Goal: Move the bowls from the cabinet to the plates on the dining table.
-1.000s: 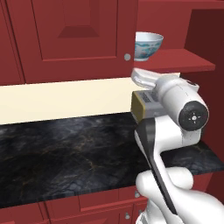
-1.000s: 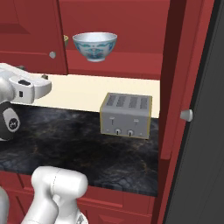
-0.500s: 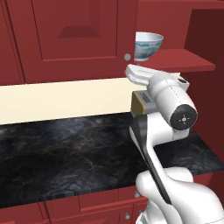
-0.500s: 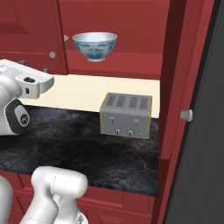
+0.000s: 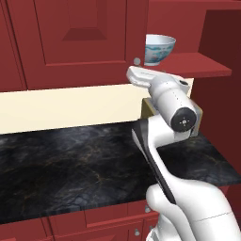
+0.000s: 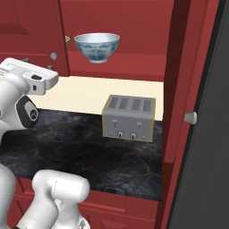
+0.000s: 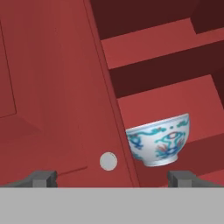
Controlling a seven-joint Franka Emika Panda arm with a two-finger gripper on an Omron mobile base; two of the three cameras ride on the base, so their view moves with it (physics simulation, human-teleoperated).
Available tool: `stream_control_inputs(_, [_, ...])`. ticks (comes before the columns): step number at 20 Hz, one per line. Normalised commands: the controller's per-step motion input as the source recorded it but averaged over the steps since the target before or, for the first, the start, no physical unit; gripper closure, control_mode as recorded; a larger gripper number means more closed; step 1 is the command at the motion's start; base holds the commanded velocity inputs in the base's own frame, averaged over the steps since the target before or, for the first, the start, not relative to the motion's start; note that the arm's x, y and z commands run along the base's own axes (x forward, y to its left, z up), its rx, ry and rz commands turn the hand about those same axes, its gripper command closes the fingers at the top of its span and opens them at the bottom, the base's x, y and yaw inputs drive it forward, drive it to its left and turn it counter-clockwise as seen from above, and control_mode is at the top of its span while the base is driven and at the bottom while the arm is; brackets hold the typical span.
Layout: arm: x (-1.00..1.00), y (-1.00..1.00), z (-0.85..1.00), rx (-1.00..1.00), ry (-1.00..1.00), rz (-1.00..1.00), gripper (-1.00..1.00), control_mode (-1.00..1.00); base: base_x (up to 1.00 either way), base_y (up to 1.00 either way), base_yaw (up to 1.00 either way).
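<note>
A patterned white bowl (image 5: 159,48) is seen on the red cabinet shelf (image 5: 197,65). The white arm (image 5: 167,122) is raised over the black marbled counter (image 5: 70,164).

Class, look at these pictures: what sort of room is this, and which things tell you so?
Most likely a home kitchen: a silver toaster stands on a black marbled counter, and a patterned bowl sits on a shelf of the dark red wall cabinet.
</note>
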Motion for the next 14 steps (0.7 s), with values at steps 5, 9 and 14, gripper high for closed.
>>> stream_control_inputs(5, [0.41, 0.05, 0.0, 0.0, 0.0, 0.01, -1.0, -1.0, 0.0, 0.0, 0.0])
stream_control_inputs(9, [0.46, 0.0, 0.0, 0.0, -0.01, 0.0, -1.0, -1.0, 0.0, 0.0, 0.0])
stream_control_inputs(14, [0.46, 0.01, -0.01, 0.0, 0.0, 0.0, -1.0, -1.0, 0.0, 0.0, 0.0])
